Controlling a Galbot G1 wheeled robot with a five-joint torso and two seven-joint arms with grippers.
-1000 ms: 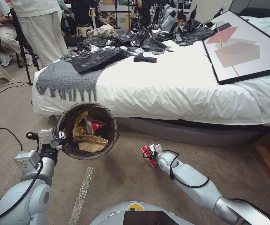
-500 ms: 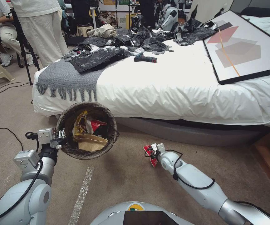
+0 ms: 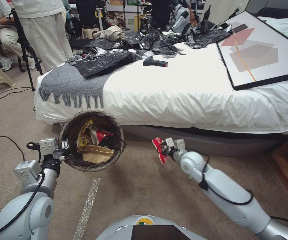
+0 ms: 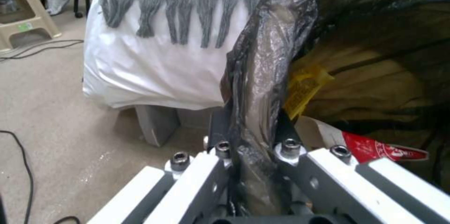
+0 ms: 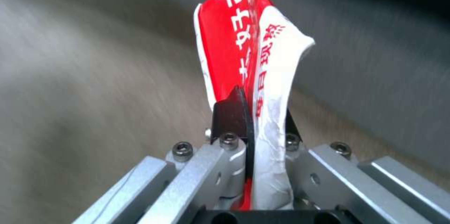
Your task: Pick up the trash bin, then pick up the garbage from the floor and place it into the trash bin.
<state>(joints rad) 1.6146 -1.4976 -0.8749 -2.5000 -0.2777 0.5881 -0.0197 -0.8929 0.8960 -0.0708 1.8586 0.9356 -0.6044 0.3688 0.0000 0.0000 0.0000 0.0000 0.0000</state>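
The trash bin (image 3: 74, 156), lined with a dark bag, hangs tilted above the floor (image 3: 134, 190) at my left. My left gripper (image 3: 63, 150) is shut on its rim (image 4: 260, 87). Inside lie a yellow wrapper (image 3: 84, 133), a red wrapper (image 3: 102, 135) and a brown paper bag (image 3: 97, 154). A red and white wrapper (image 3: 158, 149), one piece of the garbage, is off the carpet to the bin's right. My right gripper (image 3: 163, 151) is shut on it. The wrapper (image 5: 244, 51) sticks up between the black pads (image 5: 227, 116).
A white bed (image 3: 190, 90) with a grey fringed blanket (image 3: 70, 83), black bags (image 3: 134, 46) and a framed picture (image 3: 260, 50) stands just behind. A cable (image 3: 4, 138) lies on the carpet at left. A wooden edge (image 3: 287, 166) is at right. A tape strip (image 3: 87, 206) marks the carpet.
My right gripper has risen off the carpet with the red and white wrapper, moving up and toward the bed. The bin and left arm have stayed almost still.
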